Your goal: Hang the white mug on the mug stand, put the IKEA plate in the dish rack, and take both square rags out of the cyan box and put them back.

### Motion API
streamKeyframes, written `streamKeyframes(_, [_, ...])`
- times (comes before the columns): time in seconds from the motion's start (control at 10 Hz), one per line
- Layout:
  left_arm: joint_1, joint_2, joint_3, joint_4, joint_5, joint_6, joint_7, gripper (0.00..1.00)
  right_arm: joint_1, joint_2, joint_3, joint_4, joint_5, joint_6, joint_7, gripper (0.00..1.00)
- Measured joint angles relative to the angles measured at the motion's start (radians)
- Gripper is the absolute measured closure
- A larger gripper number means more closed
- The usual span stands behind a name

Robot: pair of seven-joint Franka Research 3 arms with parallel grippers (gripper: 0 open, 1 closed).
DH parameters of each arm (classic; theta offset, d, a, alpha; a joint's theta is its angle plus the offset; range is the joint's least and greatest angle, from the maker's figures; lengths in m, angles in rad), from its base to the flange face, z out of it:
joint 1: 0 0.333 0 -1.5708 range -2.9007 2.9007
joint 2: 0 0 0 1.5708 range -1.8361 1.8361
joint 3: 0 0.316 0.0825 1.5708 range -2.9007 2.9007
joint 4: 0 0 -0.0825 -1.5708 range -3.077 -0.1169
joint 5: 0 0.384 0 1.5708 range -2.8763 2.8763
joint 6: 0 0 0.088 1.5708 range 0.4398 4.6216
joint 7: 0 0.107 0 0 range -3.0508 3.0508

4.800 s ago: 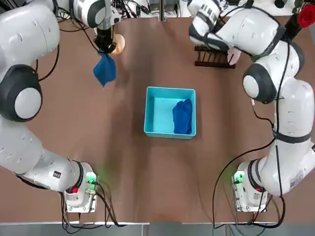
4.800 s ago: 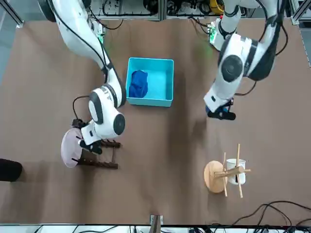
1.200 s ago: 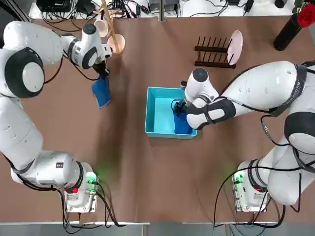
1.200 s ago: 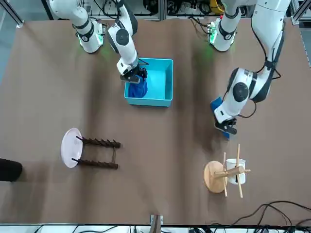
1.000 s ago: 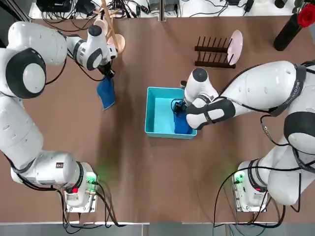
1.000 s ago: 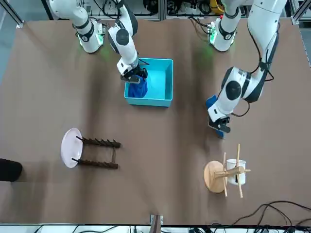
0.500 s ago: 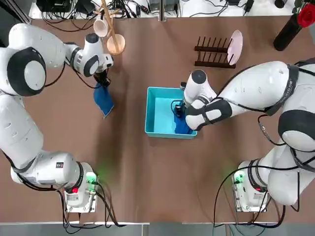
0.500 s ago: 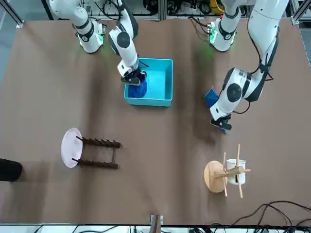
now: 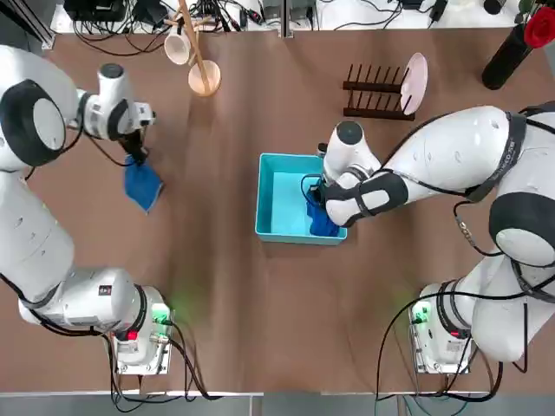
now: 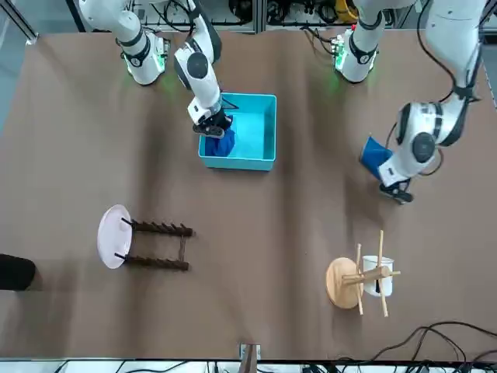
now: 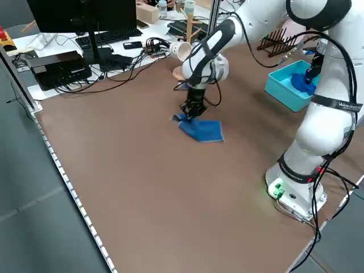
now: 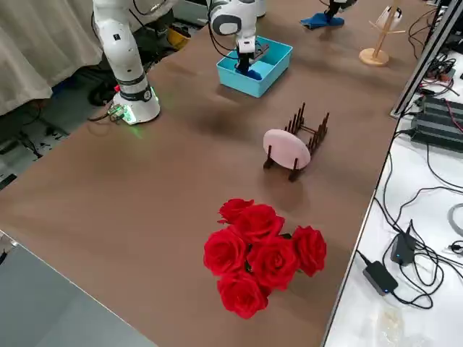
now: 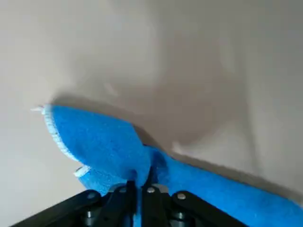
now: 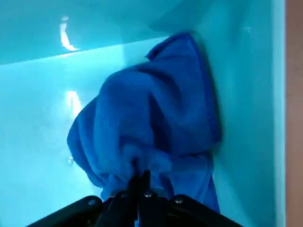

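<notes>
My left gripper (image 9: 134, 158) is shut on one dark blue rag (image 9: 143, 185) at the table's left side; in the left side view this rag (image 11: 199, 129) trails on the tabletop. The left wrist view shows the fingers pinching the rag (image 13: 104, 142). My right gripper (image 9: 317, 201) is down inside the cyan box (image 9: 276, 192), shut on the other rag (image 14: 151, 123), which is bunched against the box wall. The white mug (image 10: 379, 277) hangs on the mug stand (image 10: 347, 281). The IKEA plate (image 9: 416, 78) stands on edge in the dish rack (image 9: 373, 97).
Red roses (image 12: 260, 253) in a dark vase (image 9: 501, 59) stand at the far right corner. Cables and desk gear (image 11: 68, 62) lie beyond the table's far edge. Both arm bases sit at the near edge.
My left gripper carried its rag away from the mug stand toward the table's left and lowered it onto the tabletop. The right gripper moved from the dish rack down into the box and closed on the second rag.
</notes>
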Motion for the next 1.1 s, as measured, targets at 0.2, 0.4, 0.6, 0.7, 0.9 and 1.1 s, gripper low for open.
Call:
streamKeyframes(0.2, [0.006,0.008,0.162,-0.025,0.000,0.123,0.173,0.95,-0.007,-0.013,-0.018,0.045,0.000,-0.101,-0.001,0.98])
streamKeyframes(0.4, [0.024,0.041,0.278,-0.033,0.000,0.247,0.274,0.95,-0.033,-0.050,-0.026,0.081,-0.001,-0.194,-0.008,0.98])
streamKeyframes(0.6, [0.025,0.046,0.290,-0.028,0.000,0.275,0.284,0.95,-0.057,-0.081,-0.027,0.100,-0.001,-0.261,-0.020,0.98])
streamKeyframes(0.7, [0.020,0.023,0.286,-0.021,0.000,0.256,0.284,0.95,-0.066,-0.094,-0.028,0.107,-0.001,-0.287,-0.023,0.98])
streamKeyframes(0.9, [0.019,-0.112,0.243,-0.004,0.000,0.035,0.278,0.95,-0.093,-0.126,-0.028,0.140,-0.002,-0.387,-0.035,0.98])
streamKeyframes(1.1, [0.017,-0.301,0.118,0.000,-0.001,-0.204,0.188,0.95,-0.134,-0.173,-0.029,0.191,-0.015,-0.516,-0.042,0.98])
